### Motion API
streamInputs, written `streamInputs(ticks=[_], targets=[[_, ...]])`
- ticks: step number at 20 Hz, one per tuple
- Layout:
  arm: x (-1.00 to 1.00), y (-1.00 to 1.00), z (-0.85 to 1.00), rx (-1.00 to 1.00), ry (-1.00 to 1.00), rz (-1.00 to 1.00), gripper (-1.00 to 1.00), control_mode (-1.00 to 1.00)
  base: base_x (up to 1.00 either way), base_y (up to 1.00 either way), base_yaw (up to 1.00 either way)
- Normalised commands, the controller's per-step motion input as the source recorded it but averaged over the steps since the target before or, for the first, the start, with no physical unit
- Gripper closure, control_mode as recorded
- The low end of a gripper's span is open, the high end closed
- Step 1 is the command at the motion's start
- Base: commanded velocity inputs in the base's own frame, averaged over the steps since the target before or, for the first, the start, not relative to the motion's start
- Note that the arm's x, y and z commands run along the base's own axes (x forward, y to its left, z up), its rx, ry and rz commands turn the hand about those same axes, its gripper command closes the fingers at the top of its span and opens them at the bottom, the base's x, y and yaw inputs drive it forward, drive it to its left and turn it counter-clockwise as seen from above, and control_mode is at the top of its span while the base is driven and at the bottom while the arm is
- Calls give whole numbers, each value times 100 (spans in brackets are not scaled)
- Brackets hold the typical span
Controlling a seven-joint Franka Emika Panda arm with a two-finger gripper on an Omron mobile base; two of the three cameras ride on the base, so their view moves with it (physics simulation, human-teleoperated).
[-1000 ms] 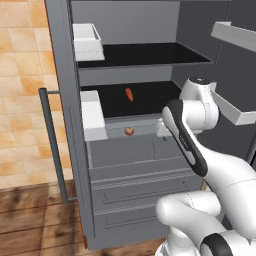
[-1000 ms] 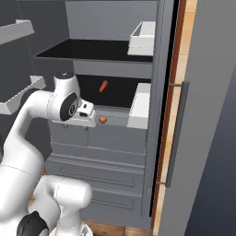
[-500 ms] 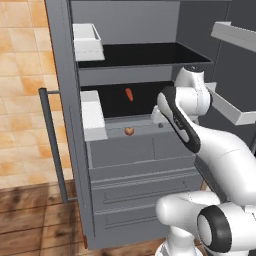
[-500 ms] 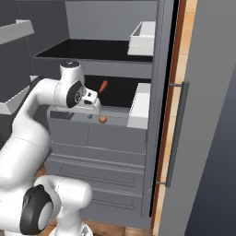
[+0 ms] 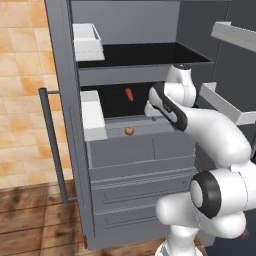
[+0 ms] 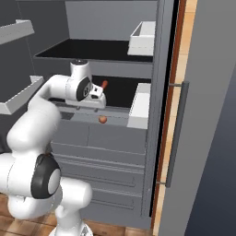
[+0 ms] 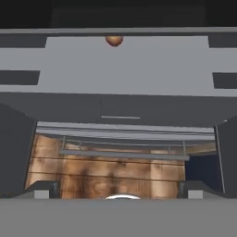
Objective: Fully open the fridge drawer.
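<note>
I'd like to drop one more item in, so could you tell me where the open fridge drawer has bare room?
The wide grey fridge drawer has bare floor beside the small round brown item, towards the white bin. The side under the pincer is crowded by the arm. The black shelf above holds an orange-red carrot.

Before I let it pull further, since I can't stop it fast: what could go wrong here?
The gripper is open above the fridge drawer, gripping nothing, so a pull may slip off the rim. The small brown round item inside could roll when the drawer jerks. The forearm sits close under the shelf edge.
</note>
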Motion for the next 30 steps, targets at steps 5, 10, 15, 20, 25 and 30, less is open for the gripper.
streamInputs(ticks=[5, 10, 15, 20, 25, 30], targets=[[59, 0, -33, 0, 0, 0, -100, -100, 0, 0, 0], [49, 0, -36, 0, -2, 0, -100, -100, 0, 0, 0], [43, 0, -20, 0, -6, 0, -100, -100, 0, 0, 0], [37, 0, -22, 0, -8, 0, -100, -100, 0, 0, 0], [34, 0, -16, 0, -4, 0, -100, -100, 0, 0, 0], [37, 0, 0, 0, 0, 0, -100, -100, 0, 0, 0]])
